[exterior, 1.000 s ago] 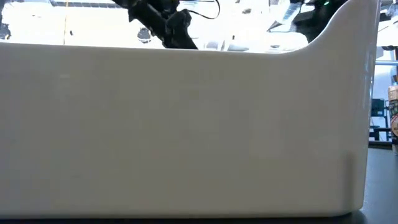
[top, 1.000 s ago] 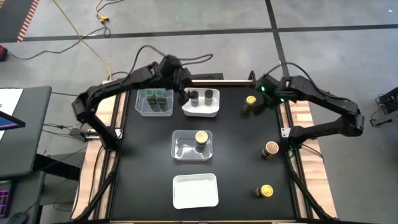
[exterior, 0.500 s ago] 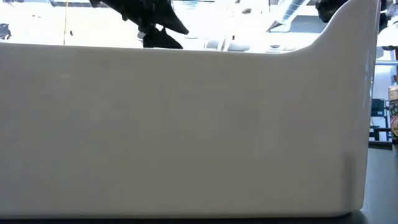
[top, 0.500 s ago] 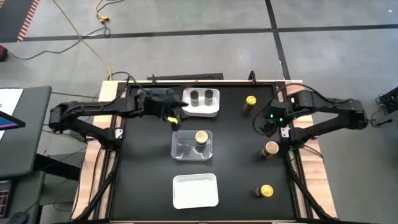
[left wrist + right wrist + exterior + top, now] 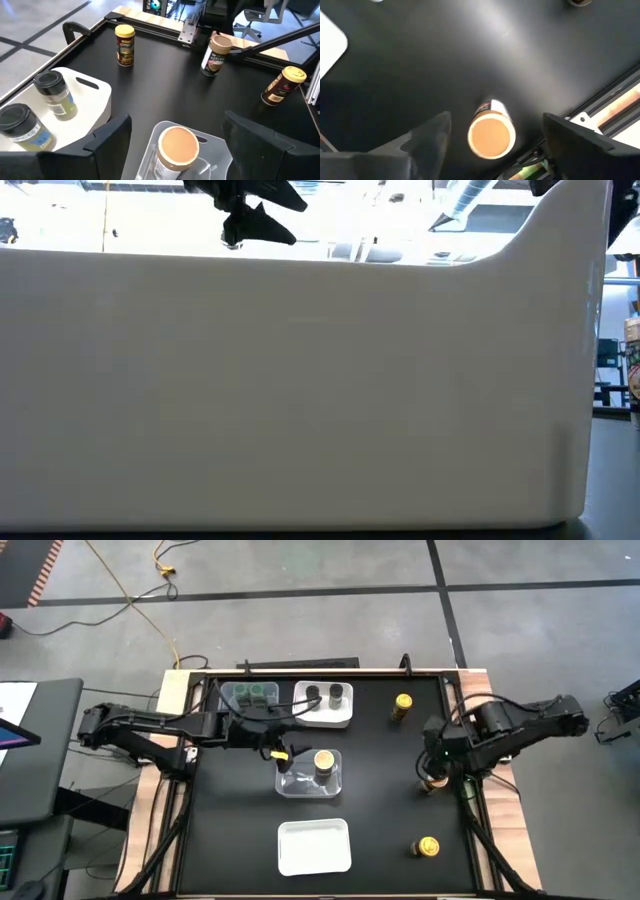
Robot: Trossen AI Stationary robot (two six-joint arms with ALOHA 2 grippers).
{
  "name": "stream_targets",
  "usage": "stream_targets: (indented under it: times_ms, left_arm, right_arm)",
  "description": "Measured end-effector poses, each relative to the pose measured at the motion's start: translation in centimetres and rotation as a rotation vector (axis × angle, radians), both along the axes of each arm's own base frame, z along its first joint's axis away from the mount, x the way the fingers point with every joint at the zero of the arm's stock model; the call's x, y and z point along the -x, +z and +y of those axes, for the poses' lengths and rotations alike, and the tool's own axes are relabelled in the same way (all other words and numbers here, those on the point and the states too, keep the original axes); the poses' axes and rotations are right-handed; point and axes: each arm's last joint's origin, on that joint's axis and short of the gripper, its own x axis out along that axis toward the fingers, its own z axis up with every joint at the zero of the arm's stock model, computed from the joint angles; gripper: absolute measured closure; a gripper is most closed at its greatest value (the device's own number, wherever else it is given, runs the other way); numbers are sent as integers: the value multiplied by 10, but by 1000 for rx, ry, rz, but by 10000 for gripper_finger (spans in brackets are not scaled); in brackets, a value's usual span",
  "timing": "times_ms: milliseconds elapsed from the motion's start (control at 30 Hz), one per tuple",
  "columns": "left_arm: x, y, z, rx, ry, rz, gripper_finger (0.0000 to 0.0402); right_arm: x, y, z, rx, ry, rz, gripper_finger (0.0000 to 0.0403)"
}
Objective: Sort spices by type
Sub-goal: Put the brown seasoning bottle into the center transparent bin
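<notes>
Below right gripper (image 5: pixel 492 131), spread wide: tan-lid jar (image 5: pixel 491 132), light, rigid, slick. You grip mid-body. Left gripper (image 5: pixel 176 131) empty.

A robotics lab or workshop floor. The black table (image 5: pixel 380 810) has a wooden edge and metal rails and stands on bare grey concrete (image 5: pixel 300 570) marked with dark lines. A yellow cable (image 5: pixel 120 585) trails over the floor at the far left, and striped hazard tape (image 5: pixel 45 570) shows in the far left corner. Left of the table is a grey desk (image 5: pixel 40 760) with a lit screen (image 5: pixel 12 732) at its edge. Two dark arms are bolted at the table's sides. In the left wrist view, office chairs (image 5: pixel 260 15) and a lit device (image 5: pixel 156 5) stand beyond the table. The low view shows bright ceiling ducts (image 5: pixel 470 195) above a white tray wall (image 5: pixel 300 380) and shelves (image 5: pixel 625 330) at the right.
</notes>
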Motion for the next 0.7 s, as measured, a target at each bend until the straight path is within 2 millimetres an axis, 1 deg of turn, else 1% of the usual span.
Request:
stream_targets:
  times_ms: [133,200,467,700]
  left_arm:
    - [0,0,-3,13,-2,-3,104]
    - [0,0,-3,15,-2,-3,104]
    - [0,0,-3,21,1,-5,104]
    - [0,0,-3,-5,-17,1,104]
  right_arm:
    - [2,0,8,-13,2,-6,15]
    - [2,0,12,-16,-41,-22,8]
    - [4,-1,23,-93,-298,-44,32]
    - [-7,-11,39,-112,-570,3,33]
